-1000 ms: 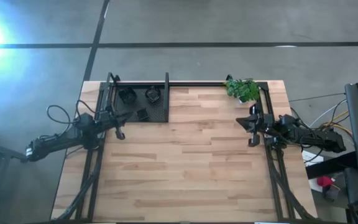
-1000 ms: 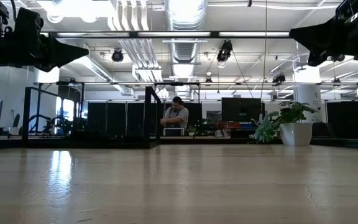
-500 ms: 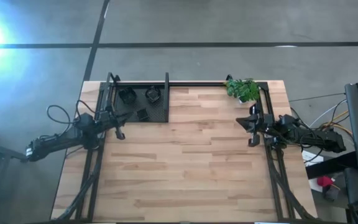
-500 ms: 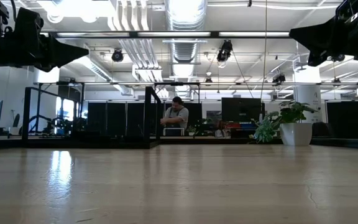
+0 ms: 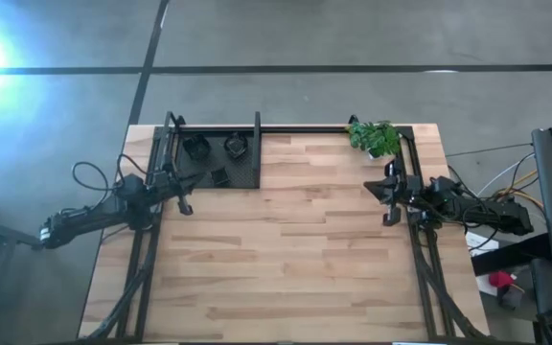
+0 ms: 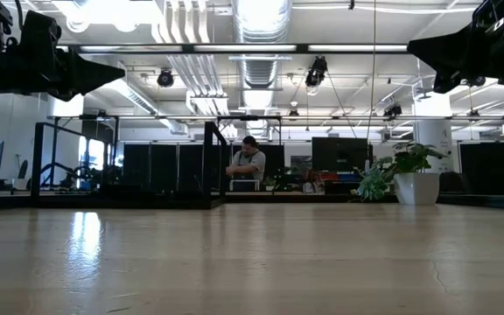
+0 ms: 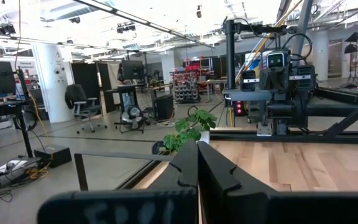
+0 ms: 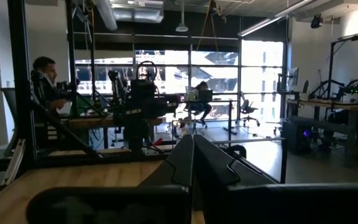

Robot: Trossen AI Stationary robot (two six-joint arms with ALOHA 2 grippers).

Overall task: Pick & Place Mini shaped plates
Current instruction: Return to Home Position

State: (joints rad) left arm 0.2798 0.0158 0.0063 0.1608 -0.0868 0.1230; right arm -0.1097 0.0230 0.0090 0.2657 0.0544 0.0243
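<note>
1. Together on the far-left black shelf: mini shaped plates.
2. Just beside that shelf, pressed shut and empty: left gripper.
3. Likewise closed on nothing, near the plant: right gripper.
4. Marks on left wrist housing: unreadable.

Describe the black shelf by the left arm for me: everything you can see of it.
The black shelf is a metal-looking frame with upright posts and a flat floor, standing in a corner of the wooden table. Three groups of mini shaped plates rest on it. The left gripper, shut, hangs just outside, apart.
</note>
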